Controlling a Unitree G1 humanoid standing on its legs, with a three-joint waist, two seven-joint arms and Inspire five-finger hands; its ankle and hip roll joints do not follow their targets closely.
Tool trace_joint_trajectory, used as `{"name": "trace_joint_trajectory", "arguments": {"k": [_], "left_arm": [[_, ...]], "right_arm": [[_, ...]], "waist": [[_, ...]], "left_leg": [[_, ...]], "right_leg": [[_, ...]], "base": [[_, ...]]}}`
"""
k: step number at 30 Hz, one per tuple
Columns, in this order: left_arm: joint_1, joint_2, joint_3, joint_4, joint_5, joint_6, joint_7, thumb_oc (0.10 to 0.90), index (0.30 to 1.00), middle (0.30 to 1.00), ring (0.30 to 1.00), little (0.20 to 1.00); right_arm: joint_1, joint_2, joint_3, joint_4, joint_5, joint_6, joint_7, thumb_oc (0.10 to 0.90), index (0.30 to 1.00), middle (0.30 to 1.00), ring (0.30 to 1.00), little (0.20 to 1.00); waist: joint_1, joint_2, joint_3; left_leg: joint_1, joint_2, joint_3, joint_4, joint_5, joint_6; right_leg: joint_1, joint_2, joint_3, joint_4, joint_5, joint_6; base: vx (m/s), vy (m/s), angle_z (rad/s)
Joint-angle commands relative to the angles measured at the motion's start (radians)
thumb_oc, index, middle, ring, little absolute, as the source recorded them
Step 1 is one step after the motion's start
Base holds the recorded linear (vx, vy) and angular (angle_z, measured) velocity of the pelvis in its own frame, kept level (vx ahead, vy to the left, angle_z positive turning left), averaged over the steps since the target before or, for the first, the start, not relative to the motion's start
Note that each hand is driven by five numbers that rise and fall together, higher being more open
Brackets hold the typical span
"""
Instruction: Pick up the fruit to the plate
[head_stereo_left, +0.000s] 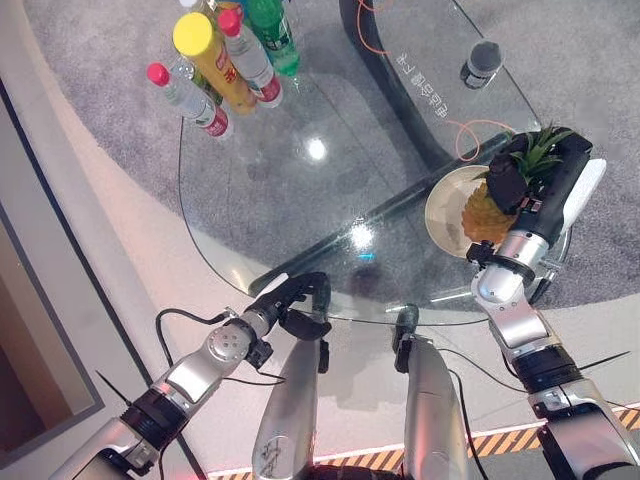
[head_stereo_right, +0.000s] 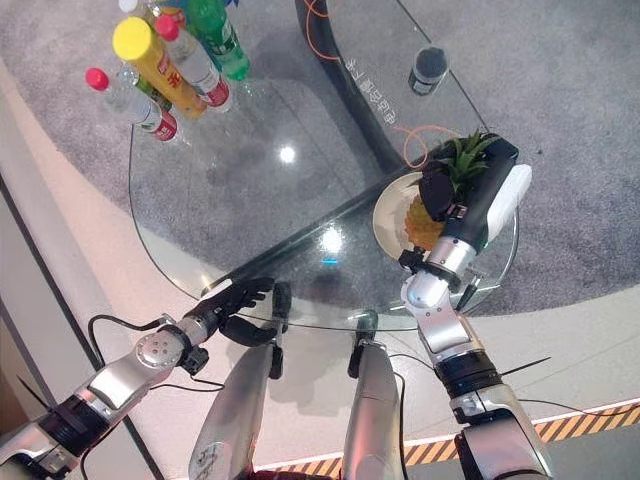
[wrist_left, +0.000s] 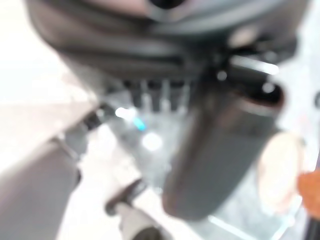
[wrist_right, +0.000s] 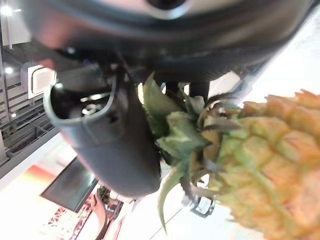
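Right hand curls its fingers and thumb round the leafy crown of the pineapple, whose yellow body hangs just below the palm, over the pale plate that lies under and beside this hand on the glass table. Left hand hovers at the table's near edge, well apart from the fruit, fingers loosely bent and holding nothing. Bottles stand far beyond the left hand, and a dark cup far beyond the right.
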Motion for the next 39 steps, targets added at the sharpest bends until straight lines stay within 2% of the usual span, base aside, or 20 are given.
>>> {"name": "trace_joint_trajectory", "arguments": {"k": [1, 5, 12, 17, 26, 33, 39], "left_arm": [[-0.012, -0.012, -0.012, -0.069, -0.029, -0.032, 0.027, 0.800, 0.900, 0.900, 0.900, 0.900], [-0.018, -0.006, -0.016, -0.068, -0.035, -0.032, 0.038, 0.800, 0.900, 0.900, 0.900, 0.900], [-0.012, 0.000, -0.015, -0.072, -0.035, -0.033, 0.029, 0.800, 0.900, 0.900, 0.900, 0.900], [-0.036, -0.015, -0.050, -0.068, -0.049, -0.029, 0.058, 0.800, 0.900, 0.900, 0.900, 0.900], [-0.057, -0.022, -0.059, -0.055, -0.066, -0.032, 0.071, 0.800, 0.900, 0.900, 0.900, 0.900], [-0.087, -0.035, -0.082, -0.031, -0.076, -0.030, 0.089, 0.800, 0.900, 0.900, 0.900, 0.900], [-0.105, -0.043, -0.101, -0.024, -0.084, -0.042, 0.096, 0.800, 0.900, 0.900, 0.900, 0.900]], "right_arm": [[-0.141, -0.072, -0.009, -0.078, -0.107, -0.113, -0.092, 0.100, 0.300, 0.300, 0.300, 0.200], [-0.152, -0.080, 0.004, -0.020, -0.140, -0.123, -0.121, 0.100, 0.300, 0.300, 0.300, 0.200], [-0.146, -0.076, -0.018, 0.019, -0.125, -0.171, -0.214, 0.100, 0.300, 0.300, 0.300, 0.200], [-0.183, -0.050, -0.038, 0.061, -0.134, -0.262, -0.259, 0.100, 0.300, 0.300, 0.300, 0.200], [-0.213, -0.021, -0.039, 0.068, -0.130, -0.256, -0.258, 0.100, 0.300, 0.300, 0.300, 0.200], [-0.257, -0.028, -0.026, 0.136, -0.128, -0.310, -0.295, 0.100, 0.300, 0.300, 0.300, 0.200], [-0.291, -0.021, -0.010, 0.154, -0.157, -0.268, -0.285, 0.100, 0.300, 0.300, 0.300, 0.200]], "waist": [[-0.017, -0.003, -0.023], [-0.015, 0.005, -0.023], [-0.013, 0.018, -0.023], [-0.009, 0.029, -0.023], [-0.008, 0.028, -0.023], [0.001, 0.036, -0.023], [0.004, 0.041, -0.023]], "left_leg": [[-0.047, -0.074, 0.048, 0.246, -0.166, 0.078], [-0.076, -0.072, 0.047, 0.263, -0.170, 0.078], [-0.102, -0.073, 0.046, 0.277, -0.181, 0.079], [-0.125, -0.080, 0.037, 0.275, -0.175, 0.080], [-0.135, -0.080, 0.032, 0.269, -0.166, 0.079], [-0.146, -0.084, 0.027, 0.253, -0.154, 0.078], [-0.154, -0.085, 0.027, 0.251, -0.150, 0.078]], "right_leg": [[0.033, 0.028, -0.069, -0.219, 0.243, 0.009], [-0.001, 0.028, -0.071, -0.195, 0.240, 0.009], [-0.034, 0.032, -0.068, -0.175, 0.231, 0.007], [-0.059, 0.038, -0.064, -0.177, 0.237, 0.003], [-0.070, 0.043, -0.069, -0.176, 0.239, -0.001], [-0.080, 0.040, -0.079, -0.184, 0.246, -0.003], [-0.092, 0.036, -0.085, -0.181, 0.246, -0.002]], "base": [[0.00, -0.008, 0.03], [0.00, 0.000, 0.00], [0.00, 0.000, 0.00], [0.00, 0.000, 0.00], [0.00, 0.000, 0.00], [0.00, 0.000, 0.00], [0.00, 0.000, 0.00]]}}
